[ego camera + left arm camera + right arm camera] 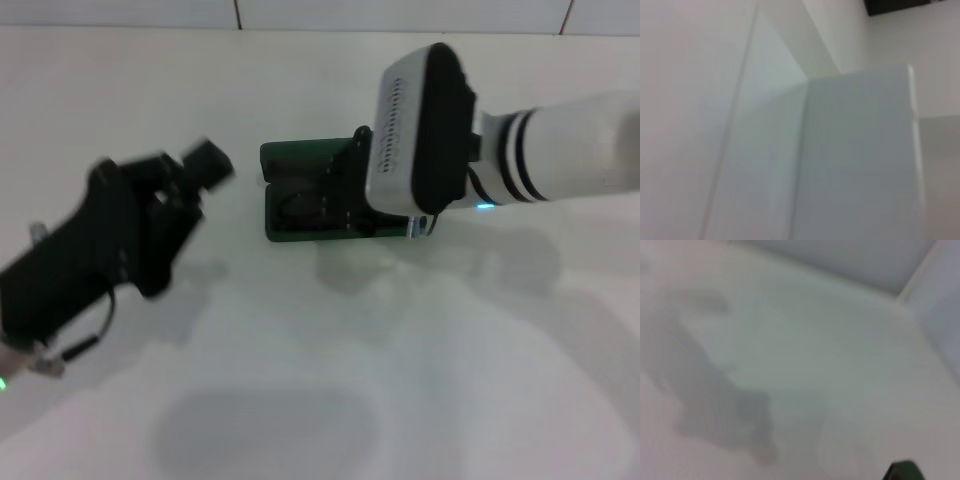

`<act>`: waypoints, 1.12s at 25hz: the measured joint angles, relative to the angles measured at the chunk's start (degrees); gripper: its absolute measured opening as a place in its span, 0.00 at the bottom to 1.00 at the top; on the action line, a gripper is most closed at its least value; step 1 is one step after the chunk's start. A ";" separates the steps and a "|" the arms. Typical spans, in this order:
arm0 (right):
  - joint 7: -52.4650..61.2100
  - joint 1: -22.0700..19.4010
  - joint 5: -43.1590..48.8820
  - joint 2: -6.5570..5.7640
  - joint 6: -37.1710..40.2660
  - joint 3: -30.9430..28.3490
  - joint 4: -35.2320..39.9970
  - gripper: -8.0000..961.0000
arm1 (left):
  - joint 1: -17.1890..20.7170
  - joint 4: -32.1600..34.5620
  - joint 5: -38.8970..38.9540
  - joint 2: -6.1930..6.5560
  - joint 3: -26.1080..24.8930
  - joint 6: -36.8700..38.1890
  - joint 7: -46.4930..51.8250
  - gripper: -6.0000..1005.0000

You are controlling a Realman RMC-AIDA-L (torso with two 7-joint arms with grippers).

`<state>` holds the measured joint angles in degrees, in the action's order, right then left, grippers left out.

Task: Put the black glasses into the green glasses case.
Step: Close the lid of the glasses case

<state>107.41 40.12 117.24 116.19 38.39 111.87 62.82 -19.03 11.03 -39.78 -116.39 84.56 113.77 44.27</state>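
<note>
The green glasses case (290,200) lies open near the middle of the white table, its dark inside facing up. A small corner of the green glasses case (902,471) also shows in the right wrist view. My right gripper (345,190) hangs over the right half of the case and covers it. I cannot pick out the black glasses against the dark inside; they may lie under the gripper. My left gripper (200,168) is raised to the left of the case, apart from it, and looks blurred. The left wrist view shows pale surfaces and a dark thing at the top right corner.
The white table (420,380) stretches wide in front of the case and to both sides. A tiled wall edge (240,15) runs along the back. Shadows of both arms fall on the table.
</note>
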 joint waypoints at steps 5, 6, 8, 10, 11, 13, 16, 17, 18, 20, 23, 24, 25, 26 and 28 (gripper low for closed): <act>-1.11 -10.47 -9.31 -0.05 -2.30 -2.10 8.75 0.16 | -3.51 0.96 -0.27 2.91 -5.94 -3.47 6.60 0.04; -2.01 -12.08 -11.71 -0.07 -1.70 -3.08 9.86 0.16 | -4.89 1.69 -0.37 4.23 -6.42 -5.26 8.65 0.04; -6.83 -15.21 -20.72 -0.04 3.34 -6.64 10.81 0.16 | -6.78 3.19 -0.45 6.42 -6.57 -8.65 11.93 0.04; -13.22 -17.48 -29.63 -0.15 10.95 -10.95 10.19 0.16 | -9.09 4.41 -0.63 8.55 -6.84 -13.05 15.47 0.04; -16.79 -18.80 -33.41 -0.33 15.64 -13.47 9.29 0.17 | -10.63 4.81 -1.46 9.59 -7.07 -15.39 16.99 0.04; -24.06 -21.77 -40.23 -0.59 28.10 -20.69 5.72 0.17 | -14.61 5.42 -5.24 11.20 -7.38 -20.03 19.23 0.04; -27.93 -24.91 -42.36 -0.55 40.54 -29.97 0.10 0.17 | -21.03 6.94 -14.73 12.40 -7.24 -27.24 22.74 0.05; -28.62 -25.51 -42.36 -0.50 44.57 -33.08 -2.74 0.17 | -23.55 8.13 -20.64 12.54 -7.16 -31.02 25.93 0.06; -29.23 -25.68 -42.37 -0.54 47.14 -35.22 -4.92 0.17 | -24.91 8.96 -24.49 12.55 -7.20 -33.33 28.57 0.06; -30.74 -25.73 -42.35 -0.57 51.64 -38.76 -9.54 0.17 | -27.34 10.62 -32.78 11.97 -7.32 -37.62 34.39 0.07; -32.18 -26.59 -42.34 -0.64 53.68 -40.72 -13.07 0.17 | -29.06 12.23 -40.93 9.75 -7.43 -43.39 38.43 0.09; -32.44 -26.88 -42.33 -0.67 53.81 -40.89 -13.76 0.17 | -29.22 12.51 -42.03 9.14 -7.42 -44.53 38.85 0.10; -32.65 -27.02 -42.20 -0.69 53.87 -40.94 -14.39 0.18 | -29.35 12.90 -43.31 8.32 -7.44 -46.58 39.26 0.10; -32.74 -27.06 -42.09 -0.69 53.88 -40.96 -14.90 0.18 | -29.40 13.10 -43.99 7.50 -7.43 -47.93 39.43 0.11; -32.82 -26.81 -41.99 -0.70 53.68 -41.01 -16.24 0.18 | -29.49 13.17 -44.76 6.67 -7.45 -49.70 39.59 0.11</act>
<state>74.59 13.32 75.25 115.49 92.07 70.86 46.58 -48.52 24.20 -84.54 -109.72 77.11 64.07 83.85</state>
